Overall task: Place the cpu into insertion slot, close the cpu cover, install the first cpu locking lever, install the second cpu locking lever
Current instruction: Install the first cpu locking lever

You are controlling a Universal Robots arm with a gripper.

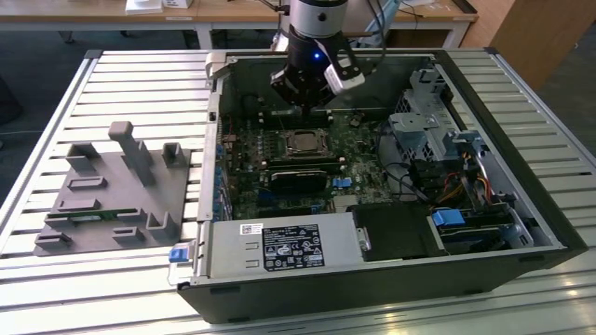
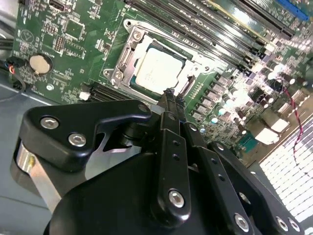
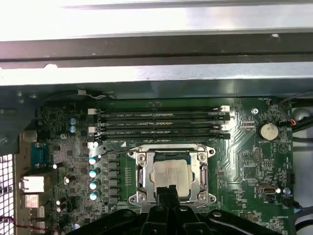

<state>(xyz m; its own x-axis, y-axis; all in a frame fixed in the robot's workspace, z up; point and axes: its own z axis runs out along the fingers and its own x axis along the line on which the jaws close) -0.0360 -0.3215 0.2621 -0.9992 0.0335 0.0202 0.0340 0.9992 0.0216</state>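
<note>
Silver-grey metal marks the cpu (image 3: 172, 172), which lies flat and square in the insertion slot (image 3: 149, 177) on the green motherboard (image 3: 247, 161). The cpu cover (image 3: 168, 155) appears to be folded down around it, with the chip showing through its window. We cannot tell whether either locking lever is latched. A thin wire-like bar (image 3: 115, 152) runs out from one corner of the socket frame, and it may be one of them.

In both wrist views the gripper (image 2: 168, 93) hangs just over the socket's edge, its two slim fingers clenched tip to tip and grasping nothing. In the exterior view it stands above the chip inside the open computer case (image 1: 373, 279).

We judge that placing the chip and closing the cover are done, so the lever work is the step in hand. To do it well, we keep the tips pinched into one firm point. We bear on the lever's handle alone (never on the chip's lid or the cover's thin frame) and press steadily, without jabbing. The long memory slots (image 3: 159, 122) lie just beside the socket, so the fingers need to stay clear of them. A grey parts fixture (image 1: 112, 195) sits well apart, on the exterior view's left.
</note>
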